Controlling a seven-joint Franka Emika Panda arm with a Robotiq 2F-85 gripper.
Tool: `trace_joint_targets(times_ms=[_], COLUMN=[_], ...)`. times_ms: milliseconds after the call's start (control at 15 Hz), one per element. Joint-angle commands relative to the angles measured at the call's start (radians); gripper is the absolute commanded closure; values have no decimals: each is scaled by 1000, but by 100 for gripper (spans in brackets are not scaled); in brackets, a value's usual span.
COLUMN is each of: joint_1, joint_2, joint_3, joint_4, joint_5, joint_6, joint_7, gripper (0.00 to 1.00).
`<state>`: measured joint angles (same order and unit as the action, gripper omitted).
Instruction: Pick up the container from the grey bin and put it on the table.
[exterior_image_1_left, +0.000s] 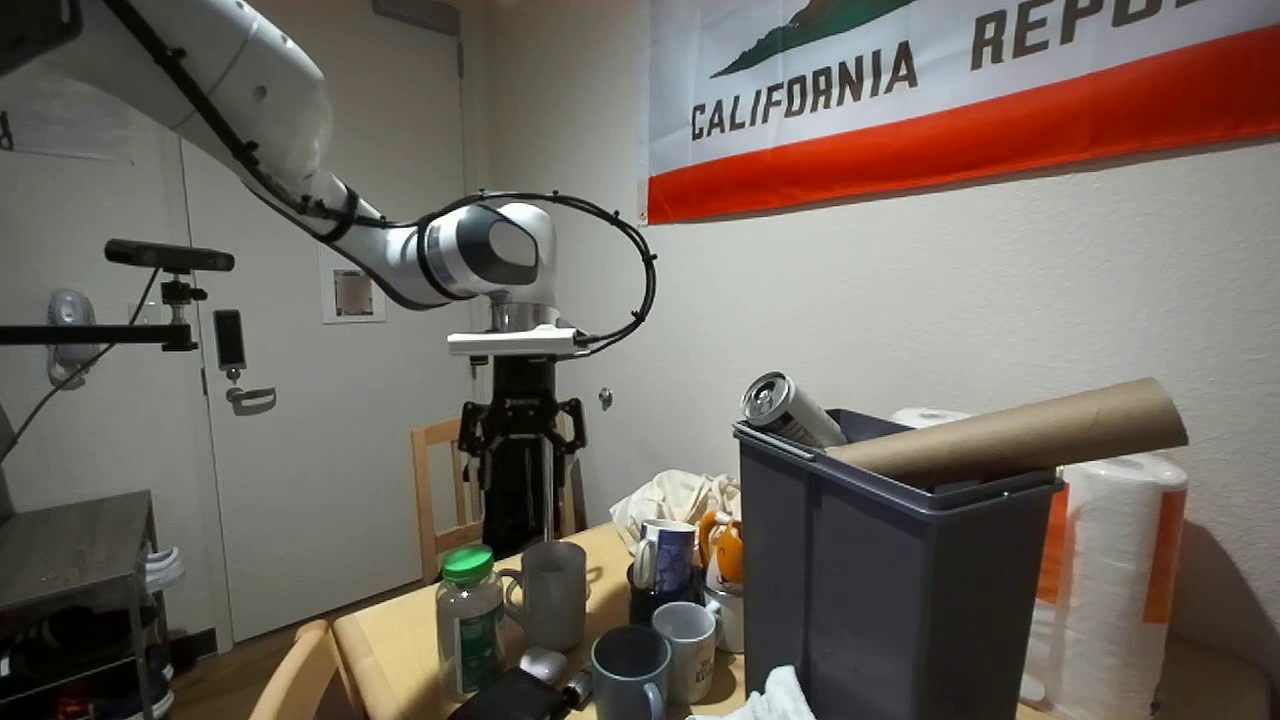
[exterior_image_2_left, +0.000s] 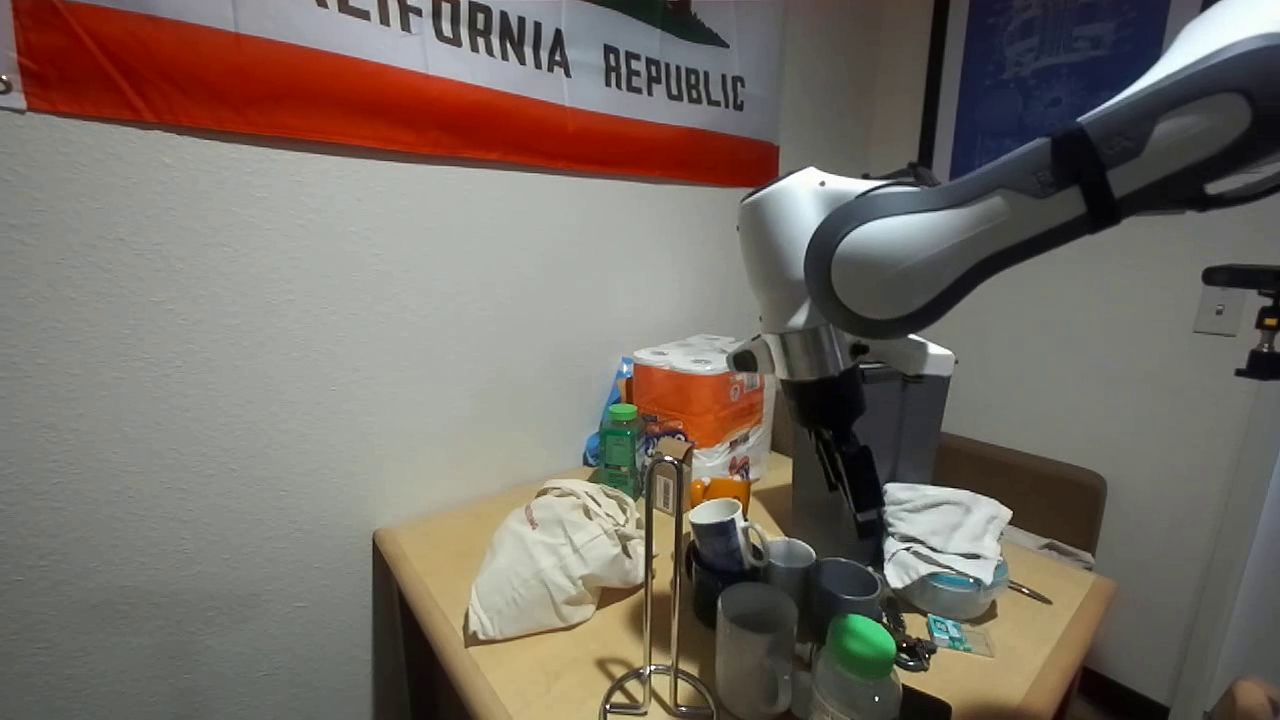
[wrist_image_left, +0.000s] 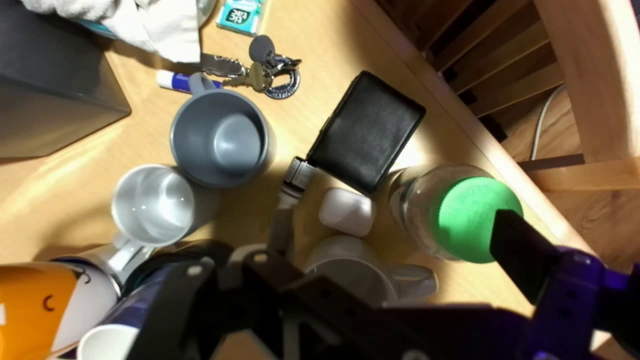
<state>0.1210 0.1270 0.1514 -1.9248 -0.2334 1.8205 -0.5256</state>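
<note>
green-lid container (exterior_image_1_left: 470, 625) upright on table (exterior_image_1_left: 398, 632); i judge place done. gripper (exterior_image_1_left: 514, 543) spread wide, nothing held. nxt: rise w/o bumping grey mug (exterior_image_1_left: 555, 602).

- A home, by all I can see, and a lived-in one.
- Near the door (exterior_image_1_left: 330, 450), with its lever handle (exterior_image_1_left: 252, 399) and electronic lock (exterior_image_1_left: 229, 340), shoes (exterior_image_1_left: 163, 572) sit on a rack (exterior_image_1_left: 70, 540).
- A California Republic flag (exterior_image_1_left: 950, 150) hangs on the plain wall (exterior_image_1_left: 900, 320), and a framed blue print (exterior_image_2_left: 1060, 80) hangs in the corner.
- Wooden chairs (exterior_image_1_left: 424, 500) stand at a light wooden surface (exterior_image_2_left: 440, 545).
- Everyday clutter crowds it: mugs (wrist_image_left: 220, 142), keys (wrist_image_left: 257, 76), a black wallet (wrist_image_left: 367, 130), a Tic Tac box (wrist_image_left: 240, 16).
- There are household goods too: an orange-wrapped multipack of paper rolls (exterior_image_2_left: 695, 400), a cream cloth bag (exterior_image_2_left: 560, 560), a white cloth (exterior_image_2_left: 940, 530) draped over a bowl (exterior_image_2_left: 955, 597).
</note>
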Motion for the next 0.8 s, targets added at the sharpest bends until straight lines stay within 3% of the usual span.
trace_joint_targets(times_ms=[0, 400, 733], joint_1=[-22, -58, -83], joint_2=[-8, -40, -82], joint_3=[-19, -56, -88], joint_4=[114, 254, 306], joint_5=[35, 101, 133], joint_6=[-77, -73, -59], joint_7=[-17, -4, 13], gripper=[0, 0, 0])
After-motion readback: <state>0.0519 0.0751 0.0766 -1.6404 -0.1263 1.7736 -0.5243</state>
